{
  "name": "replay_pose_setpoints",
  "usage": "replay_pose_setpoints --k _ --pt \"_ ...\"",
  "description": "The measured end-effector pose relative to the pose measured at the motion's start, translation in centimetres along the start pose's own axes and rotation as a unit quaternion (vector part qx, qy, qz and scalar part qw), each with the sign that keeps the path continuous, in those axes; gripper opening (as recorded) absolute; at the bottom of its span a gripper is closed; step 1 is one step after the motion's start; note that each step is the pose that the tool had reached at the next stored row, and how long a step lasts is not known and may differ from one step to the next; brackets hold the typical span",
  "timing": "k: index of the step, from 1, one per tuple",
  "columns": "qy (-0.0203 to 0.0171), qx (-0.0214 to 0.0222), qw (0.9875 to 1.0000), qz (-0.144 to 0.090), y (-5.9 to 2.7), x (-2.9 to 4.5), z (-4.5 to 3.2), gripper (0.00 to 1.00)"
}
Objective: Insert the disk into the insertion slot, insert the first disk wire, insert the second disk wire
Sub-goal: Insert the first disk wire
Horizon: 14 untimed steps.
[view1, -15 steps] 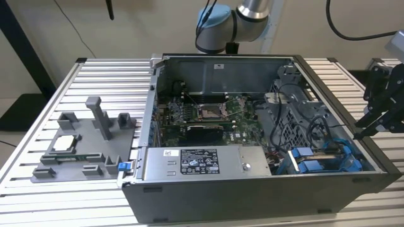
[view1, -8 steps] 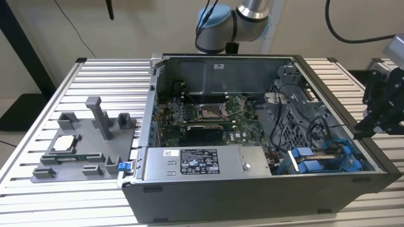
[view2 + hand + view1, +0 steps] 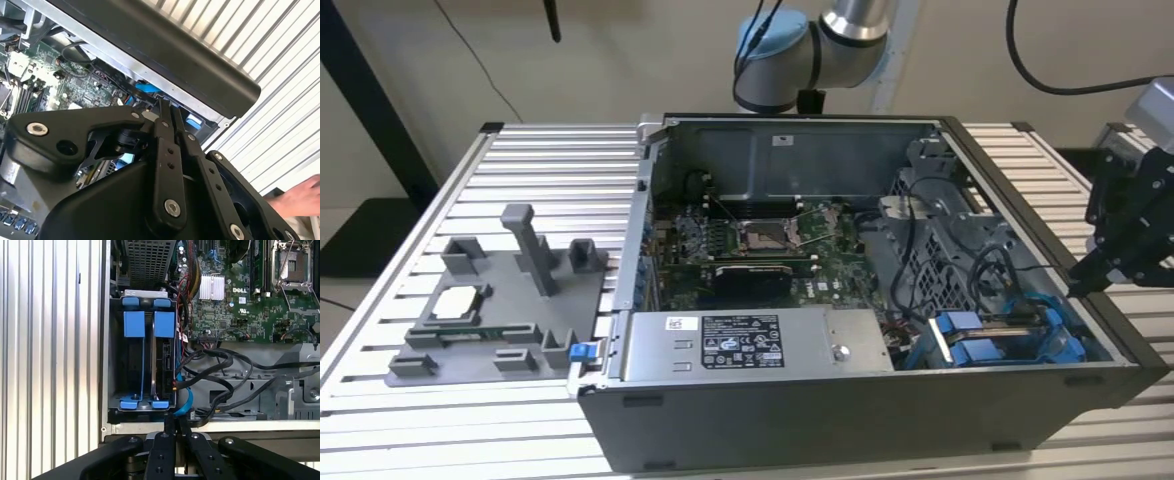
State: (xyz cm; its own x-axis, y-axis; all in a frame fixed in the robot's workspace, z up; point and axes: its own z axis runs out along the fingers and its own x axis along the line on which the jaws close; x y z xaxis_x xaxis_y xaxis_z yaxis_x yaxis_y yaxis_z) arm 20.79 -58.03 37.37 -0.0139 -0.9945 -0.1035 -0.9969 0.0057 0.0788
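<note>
Disk (image 3: 164,357) is seen seated in the insertion slot (image 3: 113,350), at eight o'clock from the gripper (image 3: 1083,282) in the exterior view. Nothing is held by its fingers (image 3: 163,450), which are pressed together.

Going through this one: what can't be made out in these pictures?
Disk: in the first wrist view, shadow hides whether the left blue carrier holds one as the right one does.
Blue cable: its lower end disappears behind the gripper, so a grip on it cannot be confirmed.
Hand: cut off by the second wrist view's edge.
</note>
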Motion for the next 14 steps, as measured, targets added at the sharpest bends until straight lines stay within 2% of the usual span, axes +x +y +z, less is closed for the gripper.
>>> replay_pose_setpoints --k 1,10,14 --pt "0.0000 0.0000 1.0000 0.000 0.00 0.00 0.00 1.00" --pt "-0.0009 -0.0001 1.0000 0.000 -0.01 0.06 0.10 1.00" --pt "-0.0053 -0.0001 1.0000 0.000 -0.02 0.07 0.22 1.00"
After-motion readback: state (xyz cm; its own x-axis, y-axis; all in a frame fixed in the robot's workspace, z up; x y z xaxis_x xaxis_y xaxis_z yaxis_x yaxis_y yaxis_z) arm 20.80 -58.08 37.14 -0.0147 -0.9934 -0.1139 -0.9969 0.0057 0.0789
